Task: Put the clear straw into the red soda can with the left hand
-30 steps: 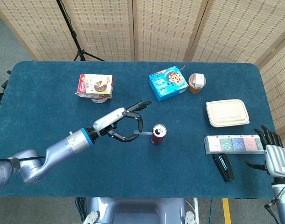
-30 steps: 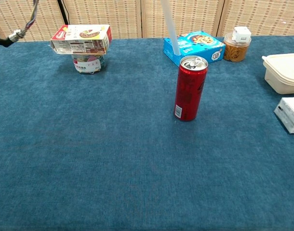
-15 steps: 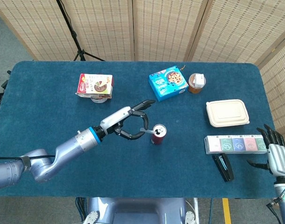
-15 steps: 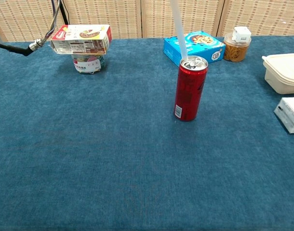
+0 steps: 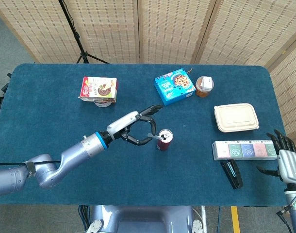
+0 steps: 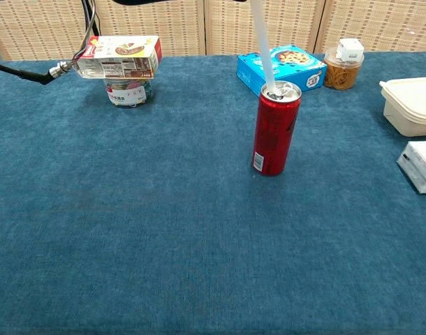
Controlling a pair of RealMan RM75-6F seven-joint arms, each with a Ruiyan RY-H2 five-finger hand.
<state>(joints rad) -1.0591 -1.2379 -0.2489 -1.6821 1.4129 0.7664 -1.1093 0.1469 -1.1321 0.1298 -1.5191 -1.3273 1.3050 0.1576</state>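
Left hand (image 5: pixel 136 129) pinching the clear straw (image 6: pixel 263 43) over the red soda can (image 6: pixel 274 128).
Translucent white, the straw leans slightly, its lower tip at the opening in the can's silver top. Upright, the can stands mid-tabletop, nearer the near edge. Right hand (image 5: pixel 287 160) hangs off the right edge, fingers spread, holding nothing.

upright red soda can (image 6: pixel 275 128), clear straw (image 6: pixel 262 40) tip inside

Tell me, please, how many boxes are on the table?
4 that I can see: a red snack box on a jar at back left, a blue cereal box at back centre, a beige lidded food box and a segmented sachet box at right.
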